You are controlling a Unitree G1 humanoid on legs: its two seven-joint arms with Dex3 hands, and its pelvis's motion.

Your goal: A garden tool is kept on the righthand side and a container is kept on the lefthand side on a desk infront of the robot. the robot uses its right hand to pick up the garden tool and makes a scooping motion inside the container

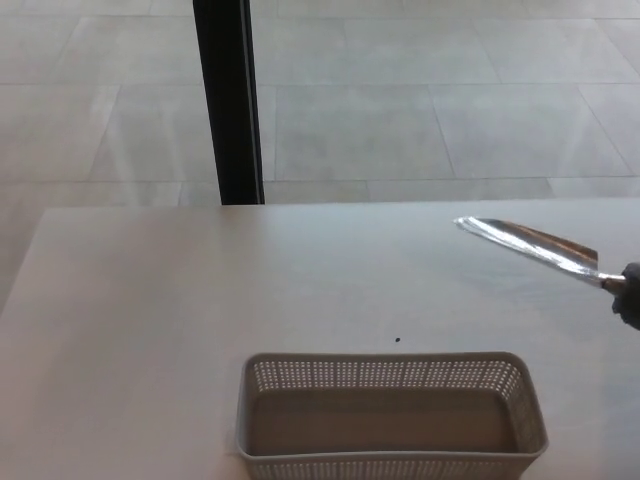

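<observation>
Our shiny metal garden trowel (530, 246) hangs over the counter's (150, 300) right edge – right robot hand (630, 296) barely visible, grip unclear; swinging inward, we might clip the grey perforated plastic basket's (390, 372) near-edge rim.

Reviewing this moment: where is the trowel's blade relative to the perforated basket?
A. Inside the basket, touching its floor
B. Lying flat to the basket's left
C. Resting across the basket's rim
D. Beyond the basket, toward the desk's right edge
D: the trowel is beyond the empty basket, at the picture's right edge.
</observation>
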